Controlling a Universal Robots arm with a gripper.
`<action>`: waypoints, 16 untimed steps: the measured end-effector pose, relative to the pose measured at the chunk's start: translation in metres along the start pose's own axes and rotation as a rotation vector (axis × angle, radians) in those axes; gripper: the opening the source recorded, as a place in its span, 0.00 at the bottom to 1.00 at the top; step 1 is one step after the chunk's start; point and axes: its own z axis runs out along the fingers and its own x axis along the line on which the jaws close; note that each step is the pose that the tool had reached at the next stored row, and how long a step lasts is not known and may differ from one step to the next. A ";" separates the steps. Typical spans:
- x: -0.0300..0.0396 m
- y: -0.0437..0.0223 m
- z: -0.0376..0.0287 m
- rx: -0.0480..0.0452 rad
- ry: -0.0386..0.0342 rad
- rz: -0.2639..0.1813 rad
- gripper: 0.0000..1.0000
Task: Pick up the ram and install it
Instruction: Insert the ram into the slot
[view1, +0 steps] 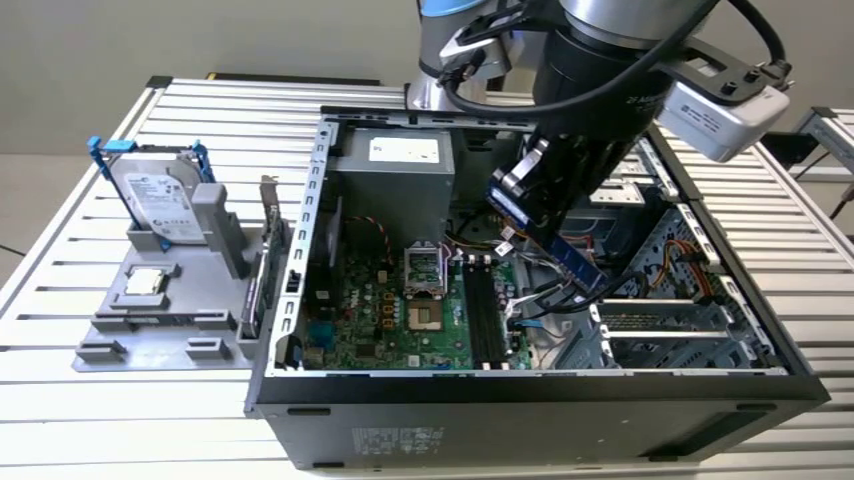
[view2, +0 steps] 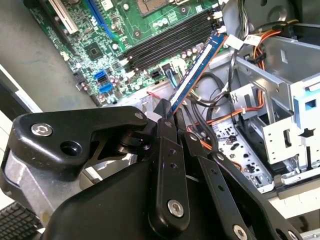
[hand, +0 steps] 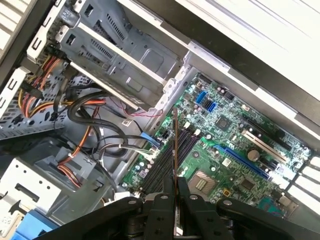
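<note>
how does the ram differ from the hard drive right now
The ram is a thin, narrow stick; the hard drive is a thicker silver block with blue rails. The ram is clamped in the gripper, tilted above the cables inside the case; the hard drive stands on edge in a grey holder outside it. Neither is installed yet.

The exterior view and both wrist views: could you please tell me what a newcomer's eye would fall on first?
The gripper, shut on the ram, holds the thin stick tilted over the cables beside the black memory slots of the green motherboard. All this sits inside the open computer case in the middle of the exterior view. At the exterior view's left, a silver hard drive with blue rails stands upright in a grey holder.
</note>
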 end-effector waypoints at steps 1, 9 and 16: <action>0.0000 0.0000 0.0000 -0.0002 0.0000 0.006 0.00; 0.0000 0.0000 0.0000 -0.0016 0.0002 0.054 0.00; 0.0000 0.0000 0.0000 -0.0028 0.0003 0.091 0.00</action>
